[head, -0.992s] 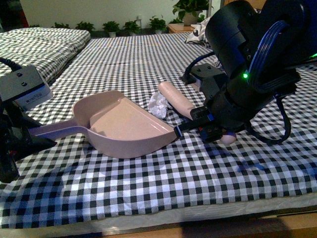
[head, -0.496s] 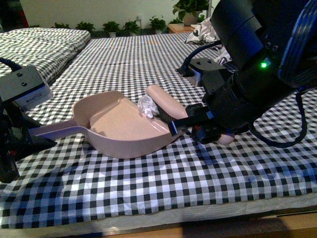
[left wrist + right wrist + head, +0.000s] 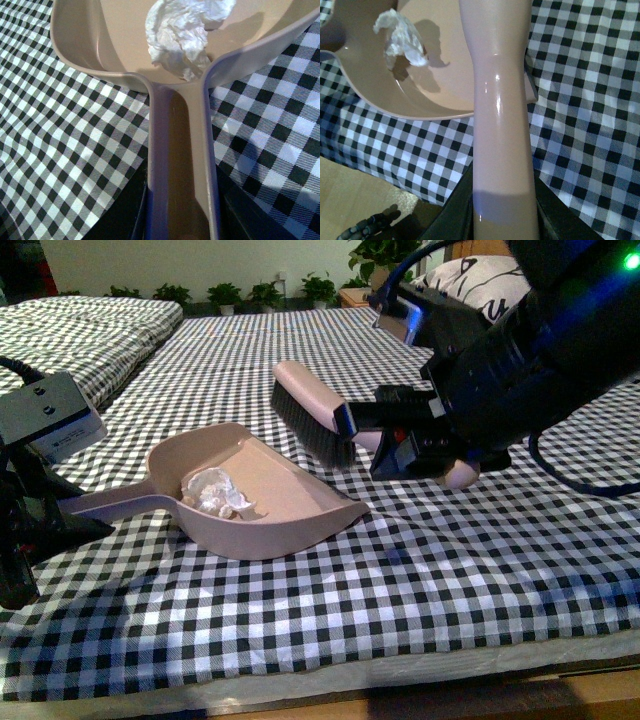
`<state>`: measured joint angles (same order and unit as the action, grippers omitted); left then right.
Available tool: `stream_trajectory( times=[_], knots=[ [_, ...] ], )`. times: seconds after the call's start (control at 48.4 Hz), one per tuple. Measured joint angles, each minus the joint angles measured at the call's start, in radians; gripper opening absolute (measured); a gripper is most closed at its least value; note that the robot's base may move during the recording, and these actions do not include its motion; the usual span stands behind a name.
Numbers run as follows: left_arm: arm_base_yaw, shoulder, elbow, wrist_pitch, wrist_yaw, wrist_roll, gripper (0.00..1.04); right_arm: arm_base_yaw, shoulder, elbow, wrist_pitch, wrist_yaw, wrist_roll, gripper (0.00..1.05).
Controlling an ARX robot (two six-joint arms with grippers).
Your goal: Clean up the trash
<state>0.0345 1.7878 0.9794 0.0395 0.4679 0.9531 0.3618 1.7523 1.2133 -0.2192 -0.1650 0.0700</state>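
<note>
Landmark: pink dustpan is lying on the black-and-white checked cloth, its open mouth facing the right side of the front view.
Left gripper: left gripper is sitting at the far left, at the end of the dustpan's handle; it is gripping that handle, which is running straight out from the wrist camera with dark jaw parts showing on either side of it.
Grey box: grey block on the left arm is showing above the handle; small marks on its face are too blurred to read.
Dustpan contents: trash, a crumpled white-grey paper ball, is resting inside the dustpan, at the back of the scoop just beside where the handle is joining; nothing else is lying in the pan.
Brush: pink hand brush is hanging in the air above and behind the dustpan's mouth, dark bristles pointing down, clear of both pan and cloth.
Right gripper: right gripper is clamping the brush handle, to the right of the dustpan; the pink handle is filling the space between the jaws in the wrist view.
Background: patterned pillow is lying beyond the right arm, far behind the dustpan; potted plants are lining the wall.
Writing: no readable brand or label is showing anywhere.
</note>
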Motion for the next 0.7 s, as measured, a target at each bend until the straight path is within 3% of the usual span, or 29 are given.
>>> stream_trajectory(
  times=[0.475,0.703],
  knots=[
    [0.0,0.0,0.0,0.0,0.0,0.0,0.28,-0.095,0.02,0.046,0.093,0.141,-0.001,0.2],
    [0.0,0.0,0.0,0.0,0.0,0.0,0.28,-0.173,0.003,0.042,0.104,0.146,0.012,0.2]
  ],
)
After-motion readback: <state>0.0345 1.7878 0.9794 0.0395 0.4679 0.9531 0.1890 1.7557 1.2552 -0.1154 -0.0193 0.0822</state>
